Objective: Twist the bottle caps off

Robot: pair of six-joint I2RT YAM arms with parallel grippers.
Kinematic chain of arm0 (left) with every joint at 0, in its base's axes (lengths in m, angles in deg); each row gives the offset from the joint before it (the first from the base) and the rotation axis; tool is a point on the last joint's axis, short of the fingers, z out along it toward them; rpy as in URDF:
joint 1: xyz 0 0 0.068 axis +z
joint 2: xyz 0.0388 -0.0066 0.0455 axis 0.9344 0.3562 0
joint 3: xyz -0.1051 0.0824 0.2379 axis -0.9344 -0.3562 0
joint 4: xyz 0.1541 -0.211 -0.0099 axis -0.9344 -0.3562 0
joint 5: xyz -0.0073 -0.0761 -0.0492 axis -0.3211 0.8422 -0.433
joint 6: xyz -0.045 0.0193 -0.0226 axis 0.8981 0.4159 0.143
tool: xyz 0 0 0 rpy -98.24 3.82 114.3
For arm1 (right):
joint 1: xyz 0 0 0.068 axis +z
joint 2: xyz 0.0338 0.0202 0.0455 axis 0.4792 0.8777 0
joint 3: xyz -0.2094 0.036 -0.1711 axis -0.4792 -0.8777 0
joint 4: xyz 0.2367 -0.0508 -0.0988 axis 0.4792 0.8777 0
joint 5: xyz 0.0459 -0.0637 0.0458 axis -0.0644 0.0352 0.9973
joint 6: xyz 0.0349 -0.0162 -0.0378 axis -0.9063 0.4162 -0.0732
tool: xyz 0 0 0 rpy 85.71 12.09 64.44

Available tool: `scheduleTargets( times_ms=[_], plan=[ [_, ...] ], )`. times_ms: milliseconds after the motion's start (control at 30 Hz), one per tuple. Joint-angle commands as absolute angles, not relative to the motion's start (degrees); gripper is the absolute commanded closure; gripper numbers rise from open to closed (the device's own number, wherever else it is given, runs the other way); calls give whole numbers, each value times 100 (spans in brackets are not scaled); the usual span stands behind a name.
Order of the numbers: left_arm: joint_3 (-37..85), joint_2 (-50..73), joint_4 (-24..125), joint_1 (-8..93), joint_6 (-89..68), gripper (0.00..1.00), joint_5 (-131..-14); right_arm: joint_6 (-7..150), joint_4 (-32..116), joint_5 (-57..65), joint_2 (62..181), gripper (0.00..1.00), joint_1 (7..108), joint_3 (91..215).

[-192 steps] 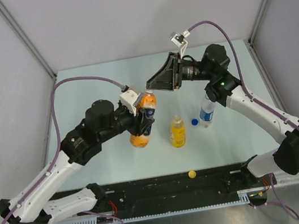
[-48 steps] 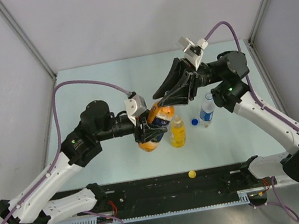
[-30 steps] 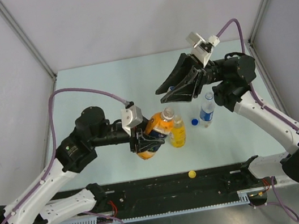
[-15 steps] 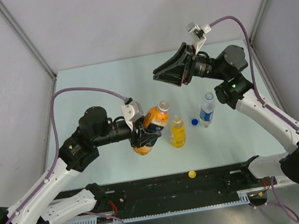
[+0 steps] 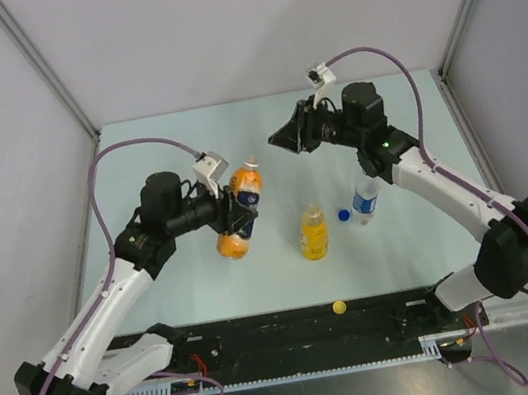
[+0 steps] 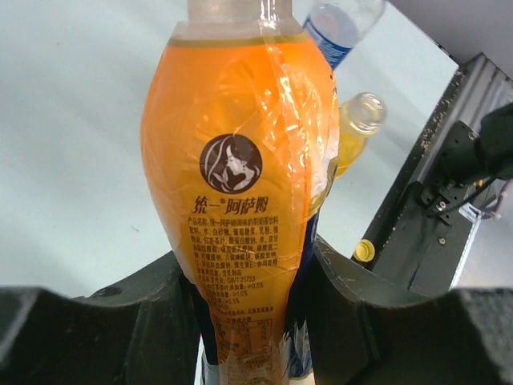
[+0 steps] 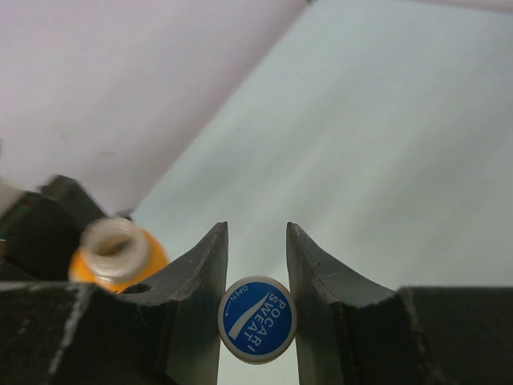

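- Left of the clear plastic bottle of yellow liquid (image 5: 313, 233): plastic bottle in an orange and dark blue wrap (image 6: 240, 160), lifted off the pale table (image 5: 258, 285), tilted, neck open. Clamped round the middle by the left gripper (image 5: 230, 218). Full, so probably heavy; thin wall and glossy film likely soft and slippery. Best gripped low and gently, neck up against spills.
- Behind the yellow bottle, in the air: right gripper (image 7: 256, 241), jaws narrow, pinching a small round blue-topped plastic cap (image 7: 257, 319) by its edge. Light, stiff, easily dropped.
- Just right of the yellow bottle: small blue plastic cap (image 5: 344, 213), loose on the table.
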State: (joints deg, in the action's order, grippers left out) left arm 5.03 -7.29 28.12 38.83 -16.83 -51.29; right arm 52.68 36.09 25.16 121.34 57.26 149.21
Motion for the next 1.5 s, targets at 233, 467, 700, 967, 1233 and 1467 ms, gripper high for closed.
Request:
scheduleTargets(
  times_ms=[233, 467, 700, 967, 1233, 1467],
  plan=[
    [355, -737, 3066, 4308, -1456, 100, -4830, 6208, 5285, 1346, 12605, 64, 5600, 14928],
    [418, -637, 3070, 4309, -1469, 100, -4745, 6315, 5660, 1177, 12222, 38, 5580, 14923],
    [461, -710, 3070, 4311, -1502, 100, -4720, 6228, 5943, 1287, 11622, 19, 5579, 14921],
    [529, -745, 3067, 4310, -1577, 100, -4233, 5963, 5245, 2552, 11152, 3, 5594, 14889],
    [628, -878, 3126, 4304, -1602, 100, -3557, 5424, 3843, 3760, 11298, 2, 6015, 14877],
    [565, -1187, 3202, 4297, -1589, 100, -3362, 4698, 2926, 3887, 11767, 10, 6348, 14877]
  ],
)
